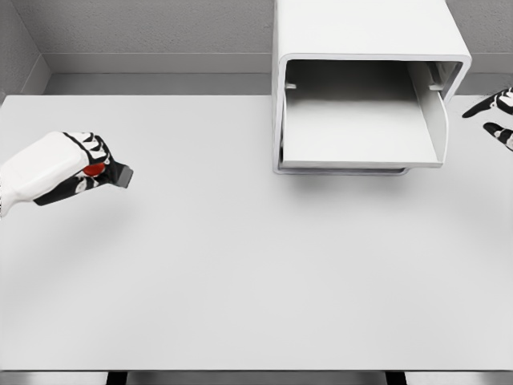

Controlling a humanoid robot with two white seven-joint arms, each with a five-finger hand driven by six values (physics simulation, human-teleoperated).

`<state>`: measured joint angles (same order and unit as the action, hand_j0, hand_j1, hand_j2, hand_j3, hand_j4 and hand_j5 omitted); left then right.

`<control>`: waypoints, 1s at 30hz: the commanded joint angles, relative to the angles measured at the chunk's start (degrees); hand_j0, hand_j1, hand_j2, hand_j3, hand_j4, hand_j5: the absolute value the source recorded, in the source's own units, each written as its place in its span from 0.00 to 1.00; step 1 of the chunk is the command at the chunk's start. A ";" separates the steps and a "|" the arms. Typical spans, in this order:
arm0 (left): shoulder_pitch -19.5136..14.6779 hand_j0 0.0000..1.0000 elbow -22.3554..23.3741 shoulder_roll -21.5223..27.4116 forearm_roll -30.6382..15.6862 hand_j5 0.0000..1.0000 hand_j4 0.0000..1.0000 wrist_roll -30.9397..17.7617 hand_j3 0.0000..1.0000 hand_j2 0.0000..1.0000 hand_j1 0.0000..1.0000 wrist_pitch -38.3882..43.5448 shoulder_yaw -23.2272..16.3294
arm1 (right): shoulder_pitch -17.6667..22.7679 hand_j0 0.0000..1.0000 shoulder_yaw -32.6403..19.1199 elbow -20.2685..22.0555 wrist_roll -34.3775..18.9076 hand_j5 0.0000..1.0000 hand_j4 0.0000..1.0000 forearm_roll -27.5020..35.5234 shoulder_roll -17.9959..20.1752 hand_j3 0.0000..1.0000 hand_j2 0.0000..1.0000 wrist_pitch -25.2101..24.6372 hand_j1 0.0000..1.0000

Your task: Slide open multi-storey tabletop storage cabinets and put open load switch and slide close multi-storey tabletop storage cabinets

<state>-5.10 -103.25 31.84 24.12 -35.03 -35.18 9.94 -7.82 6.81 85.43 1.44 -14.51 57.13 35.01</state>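
A white tabletop storage cabinet [365,48] stands at the back of the table, right of centre. Its drawer [361,128] is slid out toward me and nothing lies in it. My left hand [88,164] hovers over the table's left side, fingers curled around a dark load switch [112,174] with a red part, whose end sticks out to the right. At the right edge only the fingertips of my right hand [495,116] show, spread and holding nothing, just right of the drawer.
The white table [240,273] stretches wide in front of the cabinet. A grey wall [144,32] runs behind it. The table's front edge lies near the bottom of the view.
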 commanded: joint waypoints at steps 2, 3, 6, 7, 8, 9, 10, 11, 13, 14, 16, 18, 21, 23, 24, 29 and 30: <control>-0.26 0.31 -0.02 -1.34 -0.31 0.31 0.31 0.03 0.31 0.31 0.31 0.18 -1.06 | 0.44 0.55 -0.04 -2.81 -0.12 0.55 0.55 0.01 0.18 0.55 0.55 -0.01 0.55; -0.44 0.31 -0.02 -1.60 -0.31 0.31 0.31 0.03 0.31 0.31 0.31 0.18 -1.06 | 0.88 0.55 -0.04 -3.16 -0.12 0.55 0.55 0.01 0.09 0.55 0.55 -0.01 0.55; -0.88 0.31 -0.02 -1.87 -0.31 0.31 0.31 0.03 0.31 0.31 0.31 0.18 -1.41 | 2.90 0.55 0.04 -2.81 -0.12 0.55 0.55 -1.31 0.09 0.55 0.55 -0.01 0.55; -1.14 0.31 -0.02 -2.31 -0.31 0.31 0.31 0.03 0.31 0.31 0.31 0.18 -1.77 | 3.51 0.55 0.04 -2.55 -0.12 0.55 0.55 -1.40 0.00 0.55 0.55 -0.01 0.55; -1.67 0.31 -0.02 -2.83 -0.22 0.31 0.31 0.03 0.31 0.31 0.31 0.18 -2.29 | 4.13 0.55 0.04 -2.55 -0.12 0.55 0.55 -1.40 0.09 0.55 0.55 -0.01 0.55; -2.29 0.31 -0.02 -3.01 -0.04 0.31 0.31 0.03 0.31 0.31 0.31 0.18 -2.99 | 4.48 0.55 0.04 -2.55 -0.12 0.55 0.55 -1.40 0.09 0.55 0.55 -0.01 0.55; -2.64 0.31 -0.02 -3.18 -0.04 0.31 0.31 0.03 0.31 0.31 0.31 0.18 -3.44 | 5.10 0.55 0.04 -2.55 -0.04 0.55 0.55 -1.40 0.00 0.55 0.55 -0.01 0.55; -3.08 0.31 -0.02 -4.06 0.05 0.31 0.31 0.03 0.31 0.31 0.31 0.18 -3.52 | 5.62 0.55 0.04 -2.55 -0.04 0.55 0.55 -1.40 0.00 0.55 0.55 -0.01 0.55; -3.60 0.31 -0.02 -4.59 0.40 0.31 0.31 0.03 0.31 0.31 0.31 0.18 -3.70 | 7.47 0.55 0.04 -2.55 0.05 0.55 0.55 -1.40 -0.26 0.55 0.55 -0.01 0.55; -4.13 0.31 -0.02 -5.03 0.49 0.31 0.31 0.03 0.31 0.31 0.31 0.18 -4.31 | 8.43 0.55 0.04 -2.81 0.05 0.55 0.55 -1.48 -0.53 0.55 0.55 -0.01 0.55; -4.66 0.31 -0.02 -5.64 0.49 0.31 0.31 0.03 0.31 0.31 0.31 0.18 -5.11 | 9.49 0.55 0.22 -2.99 0.05 0.55 0.55 -3.15 -1.14 0.55 0.55 -0.01 0.55; -5.27 0.31 -0.02 -5.82 0.49 0.31 0.31 0.03 0.31 0.31 0.31 0.18 -5.72 | 9.84 0.55 0.13 -3.07 0.05 0.55 0.55 -3.51 -2.29 0.55 0.55 -0.01 0.55; -5.80 0.31 -0.02 -6.70 0.49 0.31 0.31 0.03 0.31 0.31 0.31 0.18 -6.34 | 10.81 0.55 0.48 -3.69 0.14 0.55 0.55 -3.86 -2.64 0.55 0.55 -0.01 0.55; -5.89 0.31 -0.02 -7.05 0.49 0.31 0.31 0.03 0.31 0.31 0.31 0.18 -6.42 | 10.90 0.55 0.48 -3.95 0.05 0.55 0.55 -4.38 -4.04 0.55 0.55 -0.01 0.55; -6.24 0.31 -0.02 -7.49 0.49 0.31 0.31 0.03 0.31 0.31 0.31 0.18 -6.42 | 10.90 0.55 0.48 -4.39 0.05 0.55 0.55 -4.38 -4.22 0.55 0.55 -0.01 0.55; -6.94 0.32 -0.02 -8.02 0.49 0.32 0.32 0.03 0.32 0.32 0.32 0.18 -7.30 | 11.34 0.56 0.57 -5.80 -0.04 0.56 0.56 -4.82 -5.36 0.56 0.56 -0.01 0.56; -7.21 0.32 -0.02 -8.37 0.49 0.32 0.32 0.03 0.32 0.32 0.32 0.18 -7.39 | 11.34 0.56 0.57 -5.89 -0.04 0.56 0.56 -5.09 -5.62 0.56 0.56 -0.01 0.56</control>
<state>-12.57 -103.25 23.90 25.03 -35.02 -35.20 2.76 3.52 7.39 79.94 1.40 -19.64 51.99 35.01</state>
